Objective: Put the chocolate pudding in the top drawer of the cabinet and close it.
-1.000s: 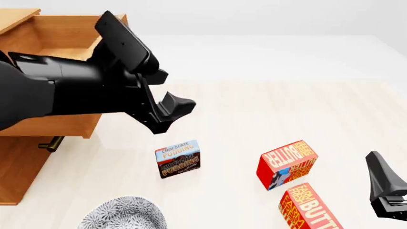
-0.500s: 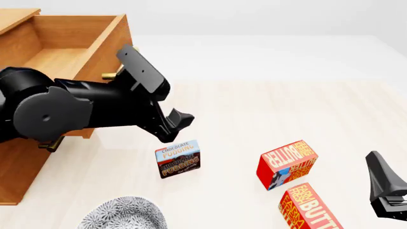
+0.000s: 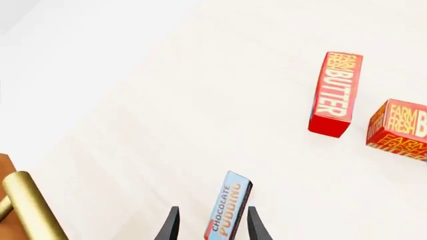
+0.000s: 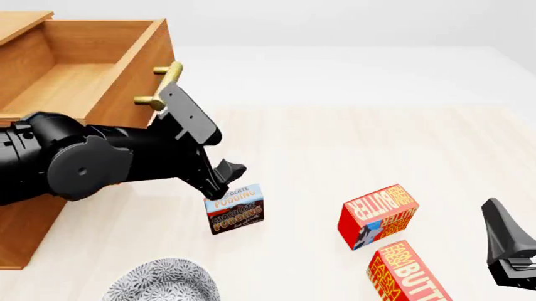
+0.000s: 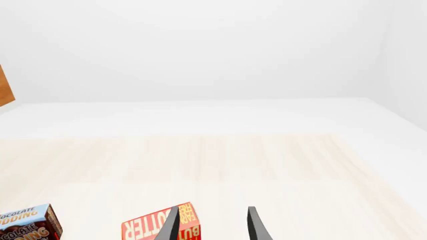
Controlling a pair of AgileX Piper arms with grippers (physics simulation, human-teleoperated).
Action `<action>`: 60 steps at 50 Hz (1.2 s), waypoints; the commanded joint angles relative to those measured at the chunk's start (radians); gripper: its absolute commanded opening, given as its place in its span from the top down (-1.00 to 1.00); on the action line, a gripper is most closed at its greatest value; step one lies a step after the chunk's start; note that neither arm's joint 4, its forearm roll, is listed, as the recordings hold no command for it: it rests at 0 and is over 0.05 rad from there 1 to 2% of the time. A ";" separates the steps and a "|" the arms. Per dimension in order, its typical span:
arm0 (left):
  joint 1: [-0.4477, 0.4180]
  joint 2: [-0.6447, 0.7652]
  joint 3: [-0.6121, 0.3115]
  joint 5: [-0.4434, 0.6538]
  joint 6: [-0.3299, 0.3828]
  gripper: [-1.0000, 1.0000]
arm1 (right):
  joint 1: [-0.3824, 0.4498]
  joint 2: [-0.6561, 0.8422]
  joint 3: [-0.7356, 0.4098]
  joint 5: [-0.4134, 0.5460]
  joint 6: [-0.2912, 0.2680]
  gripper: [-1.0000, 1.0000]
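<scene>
The chocolate pudding [image 4: 235, 209] stands on edge on the table, light blue over dark brown. In the left wrist view the pudding [image 3: 229, 207] shows edge-on between the two fingers of my left gripper [image 3: 213, 215], which is open and straddles its top without closing. From the front, the left gripper [image 4: 225, 178] sits just above the box's upper left corner. The top drawer [image 4: 80, 69] of the cabinet [image 4: 24, 229] is pulled out, its brass handle [image 4: 162, 84] showing. My right gripper [image 4: 508, 252] hangs open at the right edge, holding nothing.
Two red butter boxes [image 4: 378, 214] [image 4: 407, 273] lie right of the pudding. A patterned grey bowl [image 4: 164, 283] sits at the front edge. The top drawer's brass handle [image 3: 28, 206] is close beside my left gripper.
My left arm has dropped down and forward from beside the drawer front to the pudding, fingers now on either side of the box. The drawer handle is uncovered. The right arm has not moved.
</scene>
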 commanded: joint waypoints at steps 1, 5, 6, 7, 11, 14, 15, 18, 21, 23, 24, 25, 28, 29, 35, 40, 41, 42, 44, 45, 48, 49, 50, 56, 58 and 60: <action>0.003 0.014 0.043 -0.037 0.043 -1.00 | 0.000 0.000 0.000 0.000 0.000 -1.00; 0.005 0.017 0.069 -0.061 0.071 -1.00 | 0.000 0.000 0.000 0.000 0.000 -1.00; 0.005 0.018 0.068 -0.059 0.070 -1.00 | 0.000 0.000 0.000 0.000 0.000 -1.00; 0.006 0.019 0.068 -0.059 0.072 -1.00 | 0.000 0.000 0.000 0.000 0.000 -1.00; 0.006 0.020 0.069 -0.058 0.069 -1.00 | 0.000 0.000 0.000 0.000 0.000 -1.00; 0.006 0.027 0.072 -0.062 0.064 -1.00 | 0.000 0.000 0.000 0.000 0.000 -1.00; 0.010 0.026 0.079 -0.069 0.072 -1.00 | 0.000 0.000 0.000 0.000 0.000 -1.00; 0.004 0.030 0.082 -0.071 0.062 -1.00 | 0.000 0.000 0.000 0.000 0.000 -1.00; 0.000 0.031 0.084 -0.073 0.058 -1.00 | 0.000 0.000 0.000 0.000 0.000 -1.00; -0.001 0.032 0.083 -0.073 0.056 -1.00 | 0.000 0.000 0.000 0.000 0.000 -1.00; -0.001 0.032 0.084 -0.074 0.057 -1.00 | 0.000 0.000 0.000 0.000 0.000 -1.00; -0.003 0.035 0.083 -0.074 0.051 -1.00 | 0.000 0.000 0.000 0.000 0.000 -1.00; -0.006 0.045 0.085 -0.082 0.046 -1.00 | 0.000 0.000 0.000 0.000 0.000 -1.00; -0.004 0.048 0.088 -0.087 0.049 -1.00 | 0.000 0.000 0.000 0.000 0.000 -1.00; -0.007 0.068 0.090 -0.101 0.041 -1.00 | 0.000 0.000 0.000 0.000 0.000 -1.00; -0.004 0.080 0.086 -0.105 0.030 -1.00 | 0.000 0.000 0.000 0.000 0.000 -1.00; -0.003 0.083 0.087 -0.107 0.029 -1.00 | 0.000 0.000 0.000 0.000 0.000 -1.00; -0.003 0.083 0.087 -0.107 0.029 -1.00 | 0.000 0.000 0.000 0.000 0.000 -1.00; -0.004 0.087 0.088 -0.111 0.026 -1.00 | 0.000 0.000 0.000 0.000 0.000 -1.00; -0.008 0.094 0.083 -0.109 0.013 -1.00 | 0.000 0.000 0.000 0.000 0.000 -1.00; -0.006 0.101 0.081 -0.112 0.006 -1.00 | 0.000 0.000 0.000 0.000 0.000 -1.00; -0.007 0.102 0.079 -0.112 0.004 -1.00 | 0.000 0.000 0.000 0.000 0.000 -1.00; -0.012 0.104 0.078 -0.111 -0.003 -1.00 | 0.000 0.000 0.000 0.000 0.000 -1.00; -0.010 0.119 0.083 -0.124 -0.006 -1.00 | 0.000 0.000 0.000 0.000 0.000 -1.00; -0.013 0.124 0.085 -0.128 -0.011 -1.00 | 0.000 0.000 0.000 0.000 0.000 -1.00; -0.015 0.128 0.090 -0.135 -0.014 -1.00 | 0.000 0.000 0.000 0.000 0.000 -1.00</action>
